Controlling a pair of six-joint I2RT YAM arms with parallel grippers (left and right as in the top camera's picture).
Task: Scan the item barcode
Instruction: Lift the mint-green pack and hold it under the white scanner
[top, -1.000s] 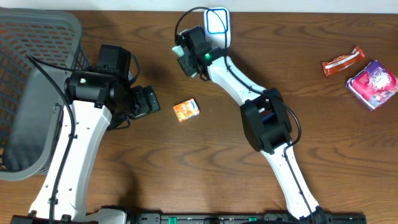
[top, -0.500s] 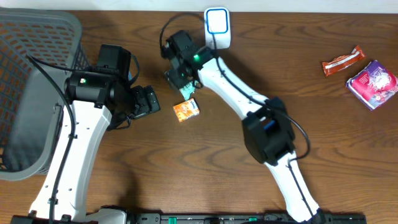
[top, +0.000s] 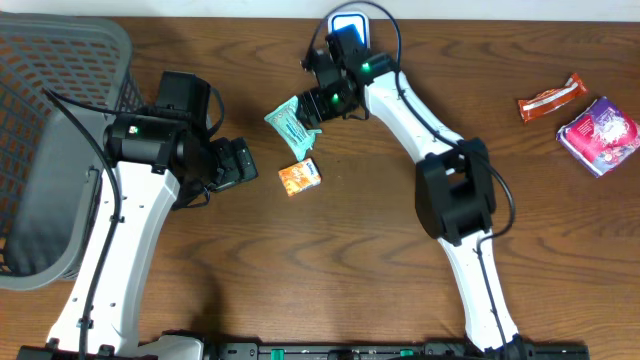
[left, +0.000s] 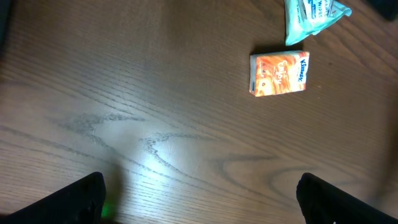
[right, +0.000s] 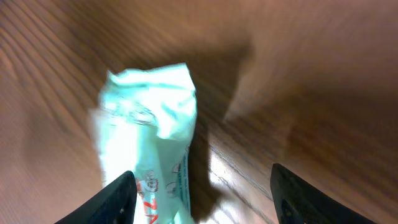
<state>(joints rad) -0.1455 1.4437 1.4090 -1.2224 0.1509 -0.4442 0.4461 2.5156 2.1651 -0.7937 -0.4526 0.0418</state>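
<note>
On the desk (top: 540, 220), counted: one teal wipes packet (top: 289, 124), one orange tissue pack (top: 299, 176), one white scanner (top: 348, 20), one grey basket (top: 90, 28), one snack bar (top: 550, 98), one purple pouch (top: 598, 135), two claws. Wipes packet at 12 o'clock of tissue pack, 7 o'clock of scanner; long axis roughly 11 to 5 o'clock. Right claw (right: 202, 180) spread over it, gripping nothing. Left claw (left: 199, 186) spread, empty.

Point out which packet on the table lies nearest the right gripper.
The teal wipes packet, just beside the right gripper. The orange tissue pack lies a little farther off; the red bar and purple packet sit far across the table.
</note>
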